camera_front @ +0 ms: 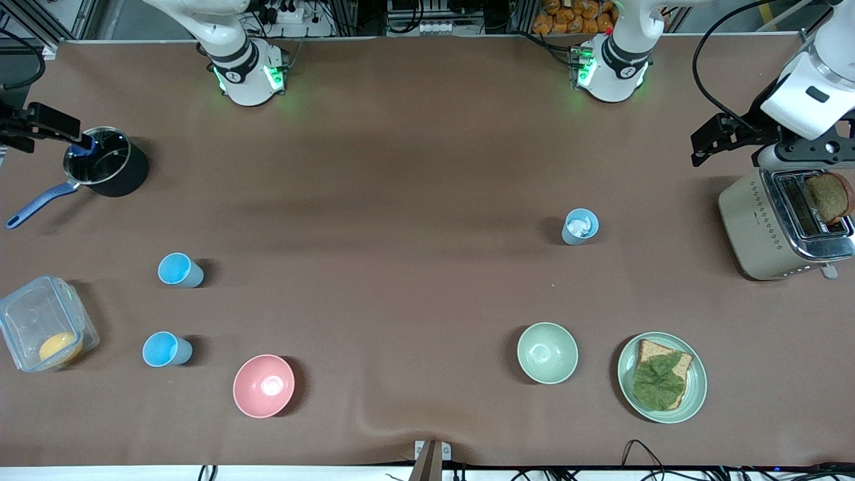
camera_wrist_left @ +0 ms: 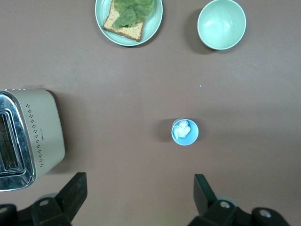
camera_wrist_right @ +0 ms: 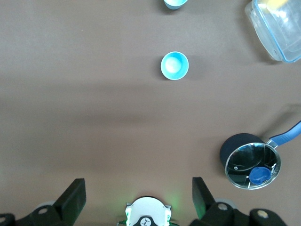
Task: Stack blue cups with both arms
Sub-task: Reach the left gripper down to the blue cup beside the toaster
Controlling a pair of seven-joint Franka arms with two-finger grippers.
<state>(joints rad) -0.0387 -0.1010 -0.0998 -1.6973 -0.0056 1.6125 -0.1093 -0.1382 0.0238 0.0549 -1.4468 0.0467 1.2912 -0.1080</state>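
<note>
Covering table point(camera_front: 414, 167): brown cloth; three blue cups point(camera_front: 180, 270) upright, apart; left gripper point(camera_wrist_left: 138, 188), right gripper point(camera_wrist_right: 138, 190) jaws wide.

Container point(camera_wrist_right: 277, 28) — one cup point(camera_wrist_right: 175, 4) — edge-cropped.

Two cups point(camera_front: 180, 270) point(camera_front: 166, 349) stand toward the right arm's end of the table, one nearer the front camera. A third cup point(camera_front: 579, 226) stands toward the left arm's end, farther back than the bowl point(camera_front: 547, 353).

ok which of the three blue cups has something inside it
The blue cup toward the left arm's end of the table, beside the toaster. It holds something white and crumpled; the two cups near the right arm's end look empty.
</note>
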